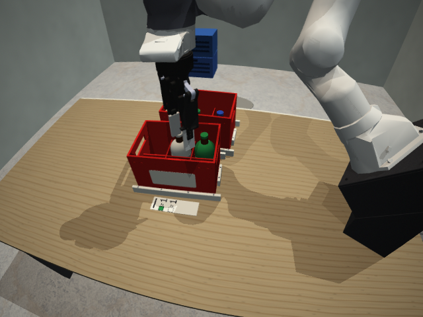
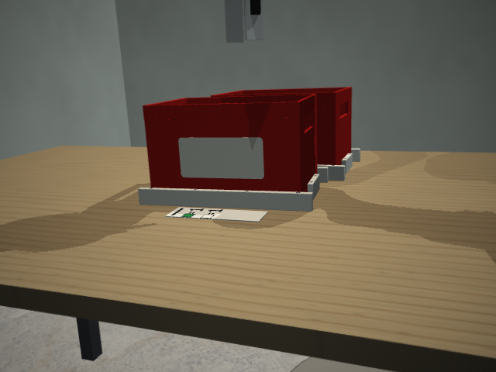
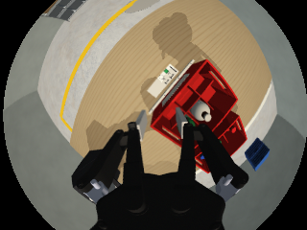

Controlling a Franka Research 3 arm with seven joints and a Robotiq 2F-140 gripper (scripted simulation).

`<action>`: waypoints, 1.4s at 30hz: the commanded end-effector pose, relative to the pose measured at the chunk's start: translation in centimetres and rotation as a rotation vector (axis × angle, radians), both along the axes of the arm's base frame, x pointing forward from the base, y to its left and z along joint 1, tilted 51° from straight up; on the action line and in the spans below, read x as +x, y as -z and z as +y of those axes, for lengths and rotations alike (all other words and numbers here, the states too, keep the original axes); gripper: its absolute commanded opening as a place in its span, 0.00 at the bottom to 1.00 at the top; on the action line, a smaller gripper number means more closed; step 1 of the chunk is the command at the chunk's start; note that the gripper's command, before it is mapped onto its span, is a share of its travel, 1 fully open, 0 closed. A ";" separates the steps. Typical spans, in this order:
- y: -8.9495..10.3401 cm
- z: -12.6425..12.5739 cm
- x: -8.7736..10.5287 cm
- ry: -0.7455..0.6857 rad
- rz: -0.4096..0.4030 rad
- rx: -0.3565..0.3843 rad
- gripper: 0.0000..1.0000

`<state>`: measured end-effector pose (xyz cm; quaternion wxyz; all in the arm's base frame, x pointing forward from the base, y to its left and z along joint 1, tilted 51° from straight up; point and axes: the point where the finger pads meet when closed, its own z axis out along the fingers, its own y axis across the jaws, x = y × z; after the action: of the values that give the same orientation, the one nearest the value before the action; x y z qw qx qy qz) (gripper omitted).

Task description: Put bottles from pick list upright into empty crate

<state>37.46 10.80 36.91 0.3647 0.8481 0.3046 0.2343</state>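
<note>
Two red crates stand one behind the other on grey rails. The near crate point(image 1: 139, 173) point(image 2: 160, 139) point(image 3: 168, 122) holds a white bottle point(image 1: 176, 149) point(image 3: 203, 113) and a green bottle point(image 1: 205, 147), both upright. The far crate point(image 1: 229, 102) point(image 2: 336, 120) shows a blue cap point(image 1: 219, 112); its other contents are mostly hidden. The pick list point(image 1: 184, 207) point(image 2: 236, 215) point(image 3: 163, 79) lies in front of the near crate, with a green and a white square. My gripper point(image 1: 180, 139) point(image 2: 244, 32) point(image 3: 161, 115) hangs well above the crates, fingers apart and empty.
A blue cabinet point(image 1: 205, 51) point(image 3: 257, 152) stands on the floor behind the table. The robot's black base point(image 1: 386, 211) sits at the table's right edge. The arm casts wide shadows over the wooden table point(image 1: 85, 136) point(image 2: 360, 260).
</note>
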 end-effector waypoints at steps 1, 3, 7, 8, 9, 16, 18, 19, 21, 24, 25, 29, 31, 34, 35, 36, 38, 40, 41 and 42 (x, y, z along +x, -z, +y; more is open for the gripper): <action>0.9 1.4 -0.5 0.042 -0.019 0.038 0.38; 1.3 2.3 -0.7 0.042 -0.019 0.038 0.38; 1.8 3.1 -0.9 0.042 -0.019 0.038 0.38; 2.0 3.6 -1.0 0.042 -0.019 0.038 0.38; 2.3 4.0 -1.1 0.042 -0.019 0.038 0.38; 3.8 7.0 -1.8 0.042 -0.019 0.038 0.38; 4.3 7.9 -2.0 0.042 -0.019 0.038 0.38; 4.5 8.4 -2.1 0.042 -0.019 0.038 0.38; 5.0 9.2 -2.3 0.042 -0.019 0.038 0.38; 5.2 9.7 -2.4 0.042 -0.019 0.038 0.38; 5.4 10.1 -2.5 0.042 -0.019 0.038 0.38; 6.3 11.8 -3.0 0.042 -0.019 0.038 0.38; 6.8 12.7 -3.2 0.042 -0.019 0.038 0.38; 7.5 14.0 -3.5 0.042 -0.019 0.038 0.38; 7.7 14.4 -3.6 0.042 -0.019 0.038 0.38; 7.9 14.9 -3.7 0.042 -0.019 0.038 0.38; 8.4 15.7 -3.9 0.042 -0.019 0.038 0.38; 8.6 16.2 -4.0 0.042 -0.019 0.038 0.38; 8.6 16.2 -4.0 0.042 -0.019 0.038 0.38; 8.8 16.6 -4.1 0.042 -0.019 0.038 0.38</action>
<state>33.60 26.88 28.57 0.3613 0.8504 0.2996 0.2377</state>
